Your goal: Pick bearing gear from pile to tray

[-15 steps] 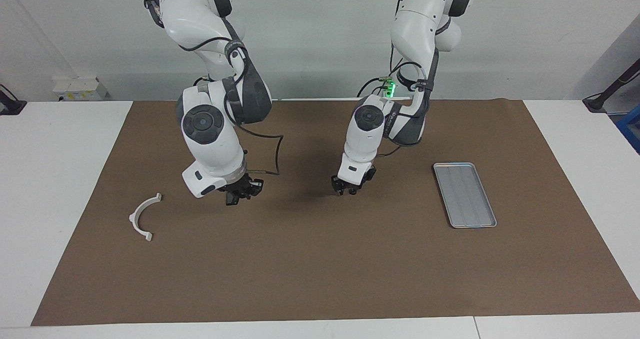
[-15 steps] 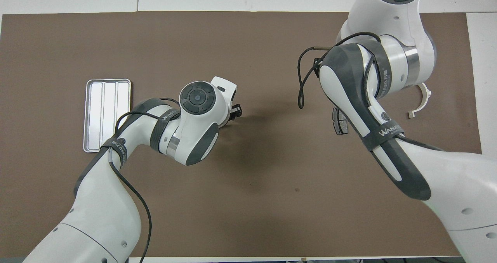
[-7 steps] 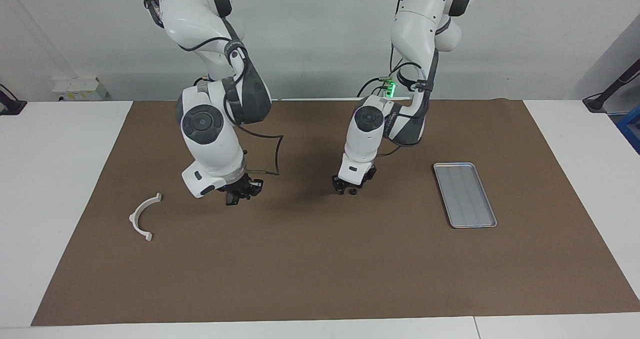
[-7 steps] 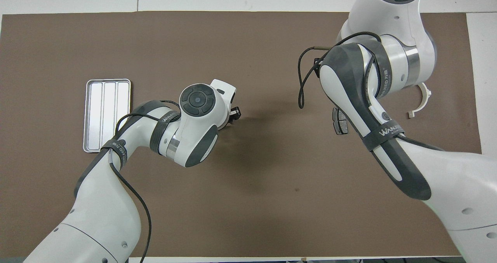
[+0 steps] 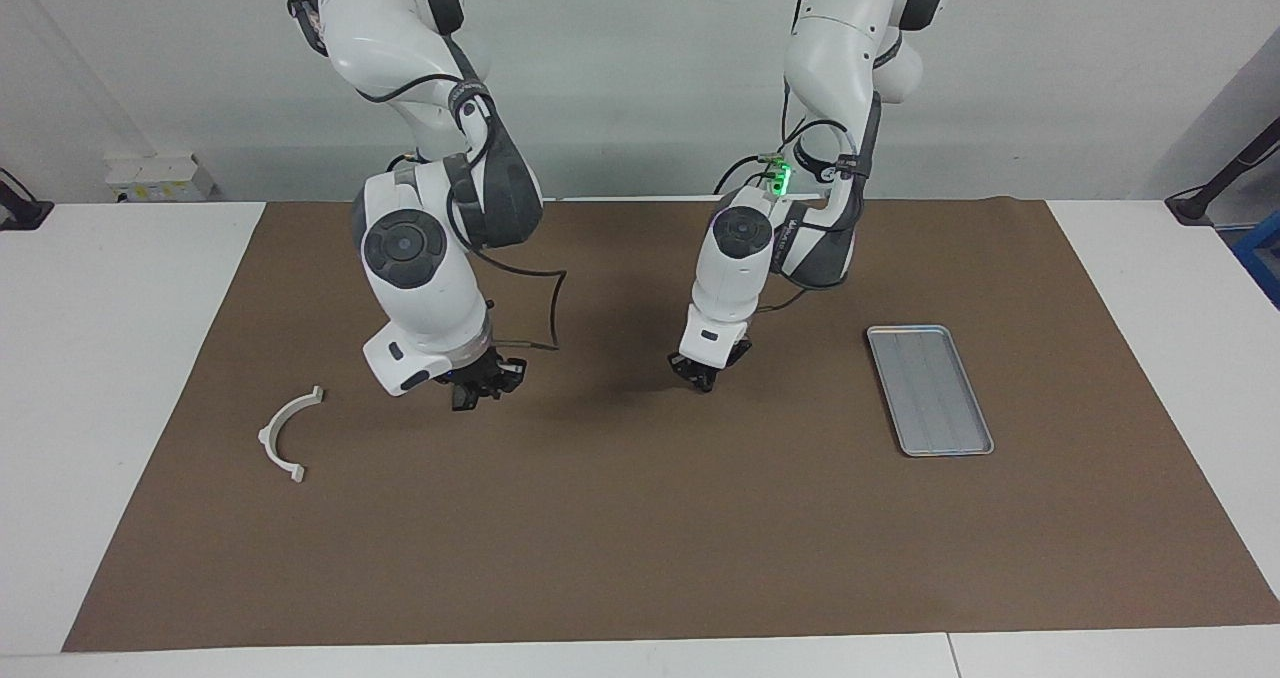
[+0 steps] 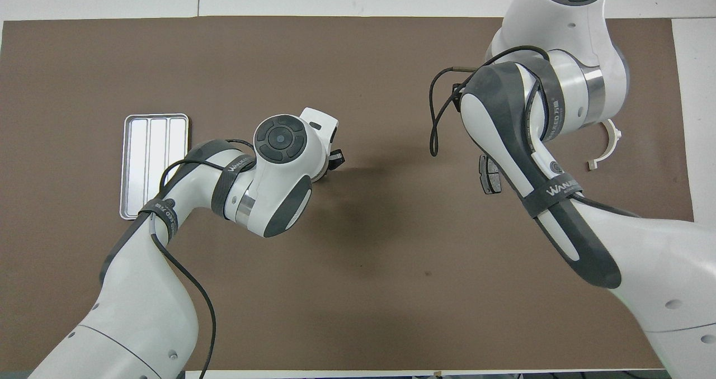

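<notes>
Brown matting covers the surface; the left gripper (image 5: 705, 378), fingers seemingly together on something small and dark, hangs beside the tray (image 5: 930, 389), likely carrying it there. The right gripper (image 5: 478, 386), waiting by the white arc (image 5: 283, 434), is parted.

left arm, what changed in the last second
The left pincer closed almost in place, staying low over the mat. The right pincer, white arc and tray stayed put.
</notes>
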